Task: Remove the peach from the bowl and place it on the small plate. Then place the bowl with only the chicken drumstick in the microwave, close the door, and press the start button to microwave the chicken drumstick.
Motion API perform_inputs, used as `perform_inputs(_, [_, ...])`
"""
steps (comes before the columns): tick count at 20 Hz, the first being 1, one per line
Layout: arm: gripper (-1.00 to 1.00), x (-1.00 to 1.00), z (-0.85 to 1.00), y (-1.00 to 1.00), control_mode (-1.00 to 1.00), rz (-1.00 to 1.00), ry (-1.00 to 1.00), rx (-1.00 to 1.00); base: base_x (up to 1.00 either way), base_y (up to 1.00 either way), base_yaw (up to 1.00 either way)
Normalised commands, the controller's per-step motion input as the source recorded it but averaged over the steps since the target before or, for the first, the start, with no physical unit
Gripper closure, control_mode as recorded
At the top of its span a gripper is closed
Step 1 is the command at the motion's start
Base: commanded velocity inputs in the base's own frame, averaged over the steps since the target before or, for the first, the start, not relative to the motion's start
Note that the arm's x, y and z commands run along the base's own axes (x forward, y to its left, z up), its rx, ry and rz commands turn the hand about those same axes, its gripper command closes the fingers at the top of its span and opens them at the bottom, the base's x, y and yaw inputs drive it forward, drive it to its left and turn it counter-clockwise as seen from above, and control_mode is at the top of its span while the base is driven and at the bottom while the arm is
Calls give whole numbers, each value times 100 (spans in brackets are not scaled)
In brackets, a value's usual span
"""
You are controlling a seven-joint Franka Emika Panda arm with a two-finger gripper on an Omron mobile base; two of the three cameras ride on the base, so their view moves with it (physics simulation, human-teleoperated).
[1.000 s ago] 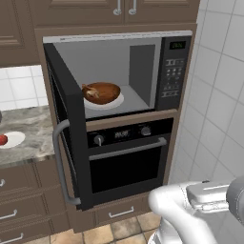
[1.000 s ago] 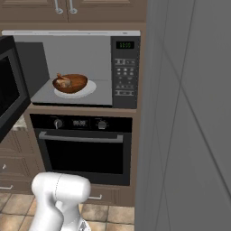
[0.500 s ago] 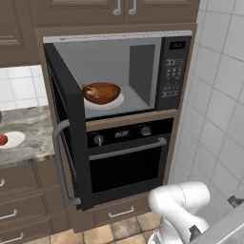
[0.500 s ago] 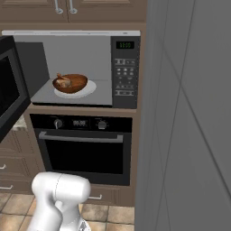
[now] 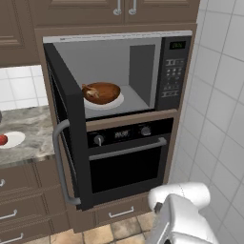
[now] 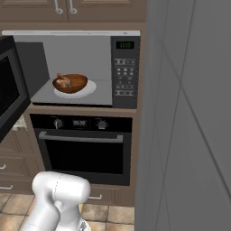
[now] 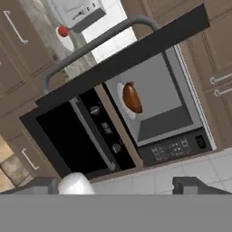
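The brown bowl (image 5: 102, 93) (image 6: 70, 83) (image 7: 131, 97) sits on the white turntable inside the open microwave (image 5: 164, 71) (image 6: 125, 67). The chicken drumstick (image 5: 90, 90) (image 6: 63, 80) lies in it. The door (image 5: 66, 119) (image 7: 127, 59) stands swung out to the left, handle outward. On the counter to the left, the peach (image 5: 2, 139) (image 7: 63, 31) rests on the small plate (image 5: 13, 139) (image 7: 69, 41). My gripper (image 7: 118, 186) is open and holds nothing. It is well back from the microwave and looks at it from a rolled angle.
A black oven (image 5: 128, 162) (image 6: 83, 151) with a horizontal handle sits right under the microwave. A tiled wall (image 5: 214, 119) runs along the right. A white appliance (image 7: 77, 11) stands on the marbled counter (image 5: 28, 143) behind the plate. Brown drawers fill the space below.
The arm's upper end has swung out of the lower right of the left base view. Bowl, door, peach and plate have not moved.
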Motion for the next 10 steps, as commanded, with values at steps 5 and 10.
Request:
perform_inputs(5, [-100, 58, -17, 100, -100, 5, 0, -33, 0, 0, 0])
perform_inputs(10, [-100, 96, -31, 90, -100, 0, 5, -27, 0, 0, 0])
